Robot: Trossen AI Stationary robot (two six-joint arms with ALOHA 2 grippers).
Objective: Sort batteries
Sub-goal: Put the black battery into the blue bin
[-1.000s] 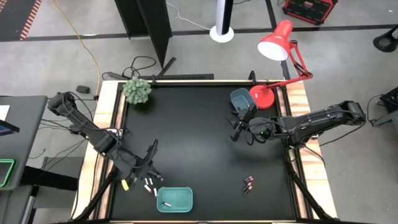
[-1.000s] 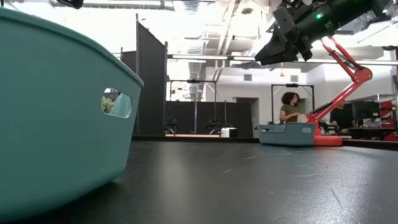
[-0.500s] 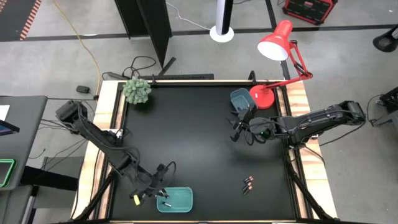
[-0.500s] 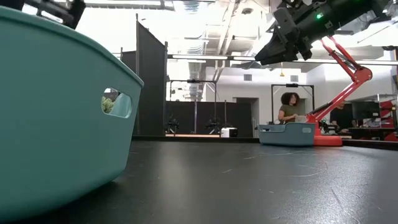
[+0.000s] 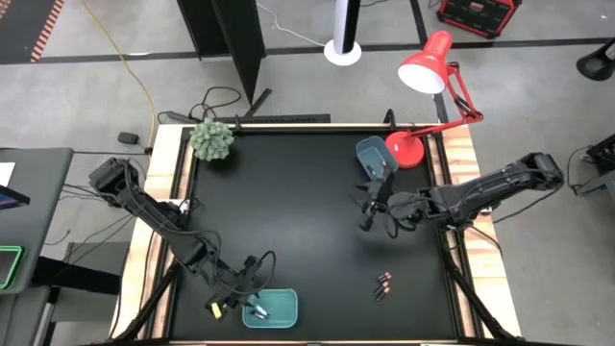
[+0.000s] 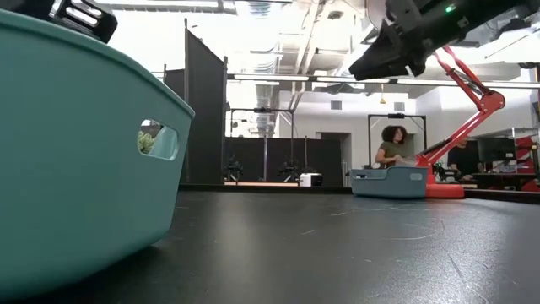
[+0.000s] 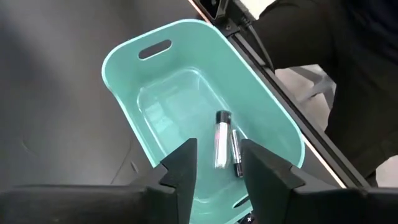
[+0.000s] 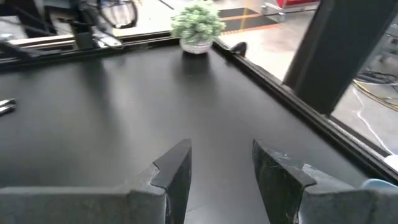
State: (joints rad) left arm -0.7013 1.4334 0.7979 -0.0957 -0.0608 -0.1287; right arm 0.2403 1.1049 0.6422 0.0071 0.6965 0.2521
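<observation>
Over teal tray (image 7: 130,93) at table's 7 o'clock: L gripper (image 7: 216,163) fingers apart, empty; two silver batteries (image 7: 222,138) already inside, prob. sorted. R gripper (image 8: 216,163) open, empty, mid-table, moving.

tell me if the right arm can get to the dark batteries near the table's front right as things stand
Probably yes. The right gripper hangs open above the bare table, and nothing lies between it and the dark batteries. The left gripper is far off, over the teal tray.
</observation>
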